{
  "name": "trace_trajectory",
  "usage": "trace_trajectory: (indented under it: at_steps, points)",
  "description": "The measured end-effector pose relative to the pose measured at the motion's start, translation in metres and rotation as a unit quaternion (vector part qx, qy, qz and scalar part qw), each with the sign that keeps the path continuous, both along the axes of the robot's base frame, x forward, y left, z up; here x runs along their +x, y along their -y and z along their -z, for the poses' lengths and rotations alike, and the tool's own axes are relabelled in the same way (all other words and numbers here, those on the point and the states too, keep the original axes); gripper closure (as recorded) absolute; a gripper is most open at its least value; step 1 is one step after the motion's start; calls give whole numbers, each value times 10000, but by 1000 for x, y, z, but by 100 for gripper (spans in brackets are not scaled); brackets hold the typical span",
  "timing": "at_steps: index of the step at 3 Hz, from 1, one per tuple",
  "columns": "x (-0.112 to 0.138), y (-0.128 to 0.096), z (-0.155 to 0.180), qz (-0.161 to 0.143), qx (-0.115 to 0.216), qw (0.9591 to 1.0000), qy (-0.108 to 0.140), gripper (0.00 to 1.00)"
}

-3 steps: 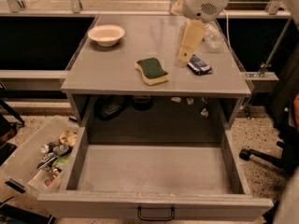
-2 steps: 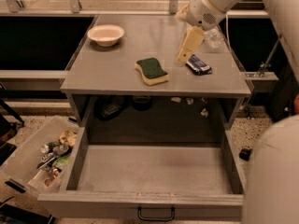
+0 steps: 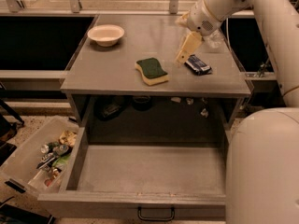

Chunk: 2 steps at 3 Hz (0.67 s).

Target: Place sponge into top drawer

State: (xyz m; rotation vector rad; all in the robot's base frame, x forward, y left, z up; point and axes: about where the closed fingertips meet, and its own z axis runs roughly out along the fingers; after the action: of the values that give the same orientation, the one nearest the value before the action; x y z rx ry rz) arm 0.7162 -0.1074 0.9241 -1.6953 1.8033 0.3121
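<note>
Camera view | gripper (image 3: 188, 48) over tabletop (image 3: 117, 64), 2 o'clock from sponge (image 3: 151, 70), grip open | sponge untouched, drawer (image 3: 93, 203) open | left for you: grasp, place.

White bowl (image 3: 106, 34) on tabletop (image 3: 117, 71); blue packet (image 3: 198, 65) near the tool (image 3: 188, 48); clutter bin (image 3: 23, 160) on floor (image 3: 44, 121)

Big white tubular robot arm (image 3: 261, 13) reaches in from the top right, wrist bent downward. Its cream-coloured two-finger gripper (image 3: 182, 57) hangs over the grey table (image 3: 103, 76) towards the back right corner, pointing down and slightly left.
</note>
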Motion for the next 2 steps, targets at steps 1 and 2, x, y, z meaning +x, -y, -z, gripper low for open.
trace_trajectory:
  at_steps: [1, 2]
  points:
    - [3, -3, 24, -48, 22, 9997, -236, 0]
    - [6, -18, 59, -222, 57, 9979, -601, 0]
